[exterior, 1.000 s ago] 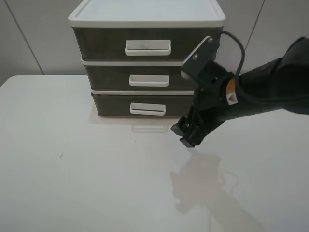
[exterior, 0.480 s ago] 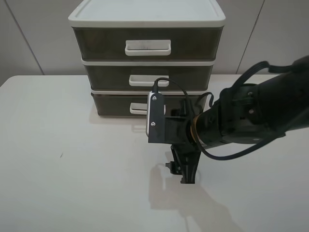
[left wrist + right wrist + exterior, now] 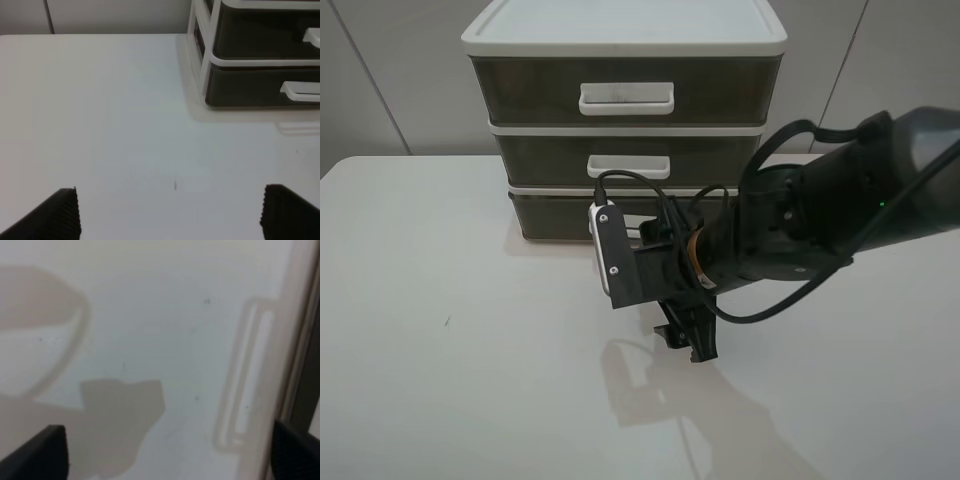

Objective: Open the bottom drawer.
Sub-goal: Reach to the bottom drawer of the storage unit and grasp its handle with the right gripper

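While neither arm holds anything, left gripper [image 3: 170, 214]: fingers spread wide over bare table [image 3: 100, 100], with the drawer unit [image 3: 200, 60] ahead and off to one side, well apart.
right gripper [image 3: 686, 342]: fingers spread with nothing between them. The tips aim down at the table just in front of the unit; whether they touch the surface cannot be told.
wrist camera [image 3: 610, 255]: sits between the high view and the lowest handle, hiding most of it there.
risk, tabletop: the tips point at the table rather than at the handle, so any further descent would likely drive them into the surface.
risk, wrong drawer: the handles are alike and stacked close together, so a reach made too high would catch the middle one.
risk, sliding unit: nothing braces the unit, so a pull may drag the whole thing forward on the smooth table instead of freeing the drawer.
bottom drawer [image 3: 548, 214]: lowest of three, at the back of the table, shut and level with the frame.
handle [image 3: 301, 92]: white loop, centred on the drawer front.
facing: the front looks toward the robot, so it would slide out that way.
long axis: drawer and handle both run side to side, level with the table.
middle drawer [image 3: 545, 158]: directly above, also shut.
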Motion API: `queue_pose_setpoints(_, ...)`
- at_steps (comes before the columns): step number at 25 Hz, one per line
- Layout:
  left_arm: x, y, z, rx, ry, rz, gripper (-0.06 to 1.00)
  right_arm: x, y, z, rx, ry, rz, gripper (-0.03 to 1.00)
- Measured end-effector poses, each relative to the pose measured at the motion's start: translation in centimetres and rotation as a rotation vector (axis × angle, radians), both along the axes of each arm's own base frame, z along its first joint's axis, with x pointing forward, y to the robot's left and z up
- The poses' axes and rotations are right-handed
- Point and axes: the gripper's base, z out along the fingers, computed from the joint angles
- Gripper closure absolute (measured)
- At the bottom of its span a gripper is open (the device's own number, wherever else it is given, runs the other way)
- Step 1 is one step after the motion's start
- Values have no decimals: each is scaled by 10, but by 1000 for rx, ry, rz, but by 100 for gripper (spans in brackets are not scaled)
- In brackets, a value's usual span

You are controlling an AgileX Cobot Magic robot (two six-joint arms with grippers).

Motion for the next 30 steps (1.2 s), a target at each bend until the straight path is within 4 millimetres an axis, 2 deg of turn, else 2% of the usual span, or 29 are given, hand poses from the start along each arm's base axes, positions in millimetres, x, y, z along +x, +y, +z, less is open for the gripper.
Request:
queue_pose_setpoints(10,0,0,0,0,0,0,20,12,5,5,186,-20,-25,17)
queue_pose_setpoints(18,0,0,0,0,0,0,20,21,7,-22,228,-4,-45,17)
queue_pose_setpoints(25,0,0,0,0,0,0,20,24,9,-23,300,-33,-102,17)
queue_pose_setpoints(30,0,0,0,0,0,0,20,23,-1,-28,279,-160,-84,17)
